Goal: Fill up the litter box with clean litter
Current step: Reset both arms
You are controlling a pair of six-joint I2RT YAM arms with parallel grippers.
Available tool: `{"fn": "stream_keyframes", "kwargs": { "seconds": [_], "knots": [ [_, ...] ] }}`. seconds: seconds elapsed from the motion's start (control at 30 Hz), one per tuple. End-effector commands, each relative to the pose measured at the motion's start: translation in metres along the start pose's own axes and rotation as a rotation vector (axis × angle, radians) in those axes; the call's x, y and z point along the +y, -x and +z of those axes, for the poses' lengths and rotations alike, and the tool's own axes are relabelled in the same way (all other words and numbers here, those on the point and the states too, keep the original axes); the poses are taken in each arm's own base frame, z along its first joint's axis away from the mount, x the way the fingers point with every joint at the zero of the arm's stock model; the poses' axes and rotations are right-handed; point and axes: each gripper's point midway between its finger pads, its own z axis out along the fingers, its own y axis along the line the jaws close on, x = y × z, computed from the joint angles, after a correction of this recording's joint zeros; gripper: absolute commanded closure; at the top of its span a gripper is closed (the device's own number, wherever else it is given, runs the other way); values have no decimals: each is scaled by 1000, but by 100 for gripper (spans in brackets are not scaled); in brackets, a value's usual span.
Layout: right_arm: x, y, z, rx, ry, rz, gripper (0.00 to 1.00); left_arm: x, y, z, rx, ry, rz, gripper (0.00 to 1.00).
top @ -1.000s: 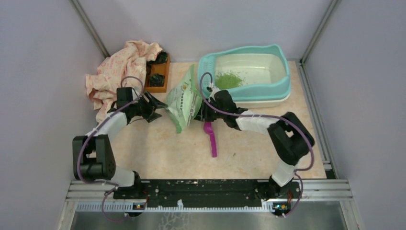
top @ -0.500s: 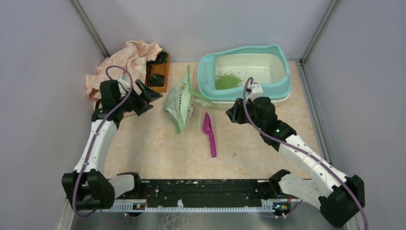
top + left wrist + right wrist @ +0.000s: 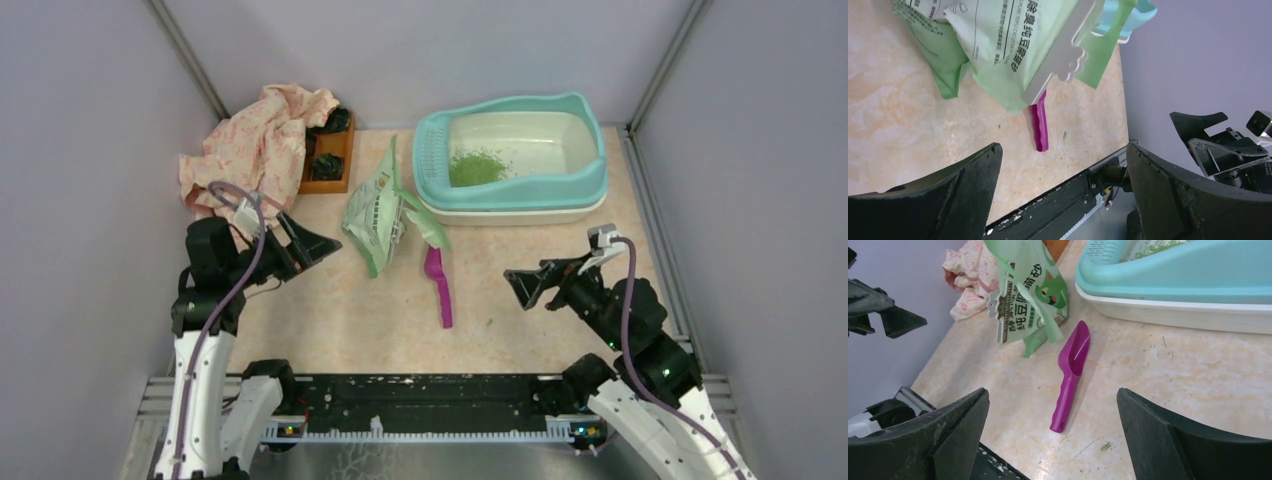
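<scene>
Left gripper (image 3: 305, 250) and right gripper (image 3: 520, 285), both spread wide and empty, sit well apart from the litter box (image 3: 596, 170), which holds only a small litter (image 3: 475, 167) patch near its perforated end, but filling is judged done.

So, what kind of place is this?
Probably a robot test cell, not a home: plain grey wall panels enclose a beige marble-patterned table, and a black metal rail at its near edge carries the left arm and right arm.
</scene>
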Motion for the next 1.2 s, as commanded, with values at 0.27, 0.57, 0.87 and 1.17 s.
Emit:
{"fn": "stream_keyframes", "kwargs": {
  "seconds": [0.27, 0.57, 0.87, 1.17],
  "knots": [
    [29, -2, 25, 4, 168, 18, 2, -1, 18, -25, -208, 54, 179, 1],
    [119, 78, 114, -73, 295, -65, 2, -134, 116, -25, -381, -250, 331, 1],
    [0, 212, 120, -302, -103, -183, 2, -149, 216, 39, -502, 27, 677, 1],
    [-137, 140, 21, -469, -548, -270, 2, -40, 206, 8, -706, 365, 697, 1]
  ]
}}
